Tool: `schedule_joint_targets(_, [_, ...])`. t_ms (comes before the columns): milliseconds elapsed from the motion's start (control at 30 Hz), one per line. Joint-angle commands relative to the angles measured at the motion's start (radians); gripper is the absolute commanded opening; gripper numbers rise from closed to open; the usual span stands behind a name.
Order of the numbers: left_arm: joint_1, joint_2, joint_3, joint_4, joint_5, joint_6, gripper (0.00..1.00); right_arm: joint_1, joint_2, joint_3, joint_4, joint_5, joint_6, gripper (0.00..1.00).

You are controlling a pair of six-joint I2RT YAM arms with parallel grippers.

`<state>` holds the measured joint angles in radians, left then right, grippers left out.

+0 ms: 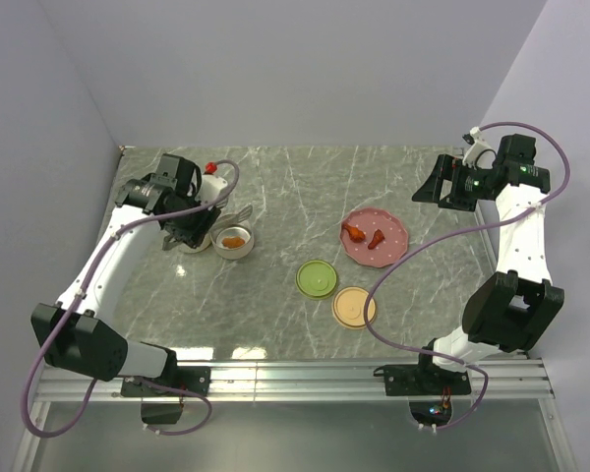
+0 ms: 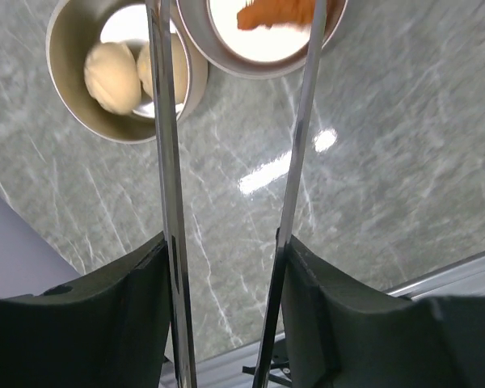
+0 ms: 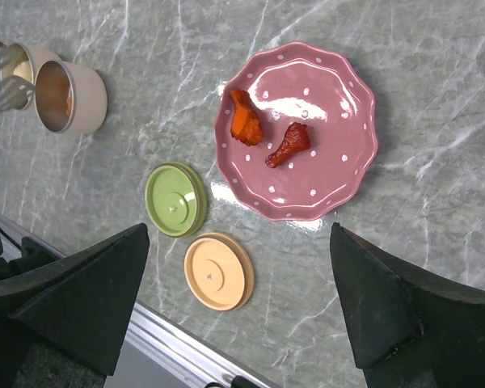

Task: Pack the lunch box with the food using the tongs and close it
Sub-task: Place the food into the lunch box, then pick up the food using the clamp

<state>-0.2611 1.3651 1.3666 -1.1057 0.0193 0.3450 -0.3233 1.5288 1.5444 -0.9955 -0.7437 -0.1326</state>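
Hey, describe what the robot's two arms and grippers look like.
Both the left arm and right arm have white links with chunky black joints. A purple cable loops along each. The left gripper and right gripper have dark, wedge-shaped fingers. A small green light glows on the right wrist.

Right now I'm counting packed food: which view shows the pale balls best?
Left wrist: both pale balls sit plainly inside their round container. Top external: the left gripper covers them. Right wrist: it sits side-on, contents unclear.

Lids (image 1: pixel 317 278) btwn cups (image 1: pixel 217 242) & plate (image 1: pixel 388 228), nearer front
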Motion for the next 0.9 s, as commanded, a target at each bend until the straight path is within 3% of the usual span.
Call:
schedule_joint_targets(0, [0.003, 0.0, 0.089, -0.005, 0.057, -0.005, 0.55, 0.006, -0.007, 0.016, 0.0, 0.003, -0.012, 1.0])
schedule_joint_targets(200, [-0.01, 0.02, 0.204, 0.015, 0.201, 0.028, 0.57, 0.006, -0.002, 0.028, -0.005, -0.003, -0.012, 1.0])
schedule_joint_targets(533, [-0.291, 0.233, 0.324, 0.141, 0.197, 0.035, 0.59, 0.006, -0.012, 0.029, -0.006, 0.012, -0.013, 1.0])
schedule_joint_targets(667, [-0.362, 0.354, 0.373, 0.179, 0.205, 0.15, 0.59, 0.006, -0.016, 0.034, -0.012, 0.018, -0.016, 1.0])
schedule_joint_targets(867, [-0.382, 0.498, 0.486, 0.19, 0.215, 0.302, 0.6, 0.007, -0.016, 0.031, -0.015, 0.021, -0.022, 1.0])
